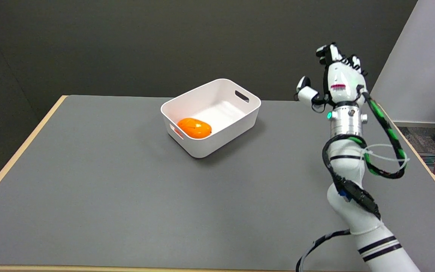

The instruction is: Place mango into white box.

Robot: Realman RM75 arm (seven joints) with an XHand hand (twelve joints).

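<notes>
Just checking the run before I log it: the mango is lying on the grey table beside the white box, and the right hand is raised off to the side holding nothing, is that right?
Not quite. The head view shows the mango lying inside the white box, at its near-left end, not on the grey table beside it. The rest holds: the right hand is raised off to the side, holding nothing.

Views: one only, the head view; no second view shares the scene.
Position: above the near side of the table (89, 196), looking down and across toward 12 o'clock.
Far limit: a dark wall (164, 37) behind the far edge.
Nearness: far enough back to take in nearly the whole tabletop; the near corners are cut off.
Centre: the box (217, 132) sits just toward 12 o'clock of centre.
Arm entry: the arm (353, 211) enters at 5 o'clock.
</notes>
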